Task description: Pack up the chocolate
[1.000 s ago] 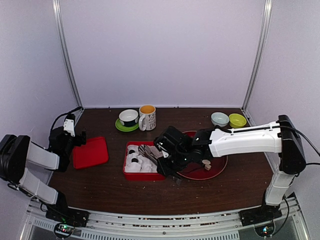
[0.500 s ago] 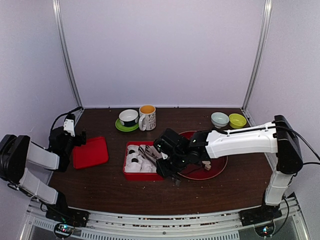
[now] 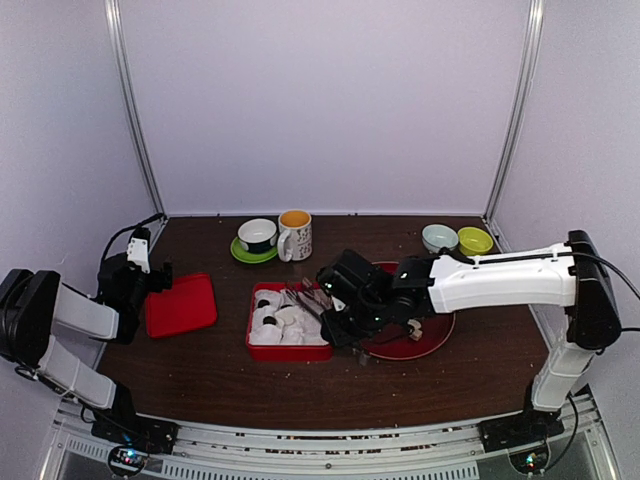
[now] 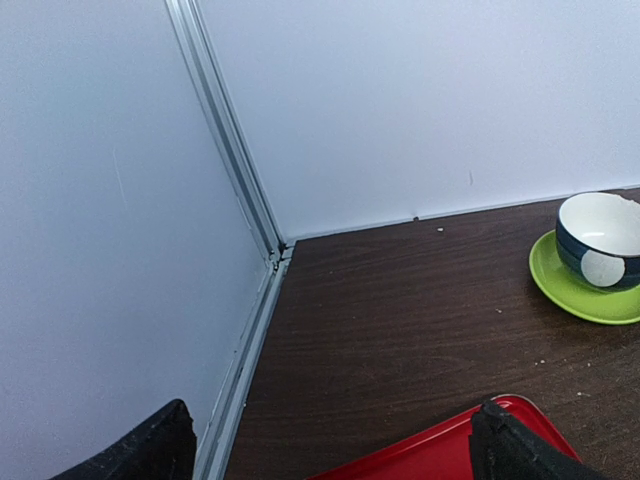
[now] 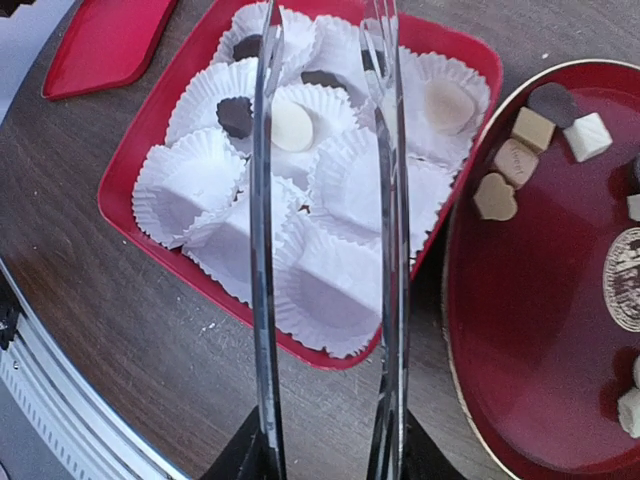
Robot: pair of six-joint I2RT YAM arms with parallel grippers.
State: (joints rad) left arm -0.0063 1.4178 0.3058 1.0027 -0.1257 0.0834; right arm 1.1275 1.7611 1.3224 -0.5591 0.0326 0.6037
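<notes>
More spread: right gripper [image 5: 325, 452] and tongs [image 5: 262, 250]

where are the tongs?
Right wrist view, centre: tongs in the right gripper, tips over the red box of paper cups, red plate to their right.

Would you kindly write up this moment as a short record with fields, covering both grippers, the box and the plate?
left gripper: open, empty, by the red lid
right gripper: shut on tongs, which reach over the red box
red box: filled with white paper cups, a few holding chocolate
red plate: more chocolate lying loose on it
</notes>
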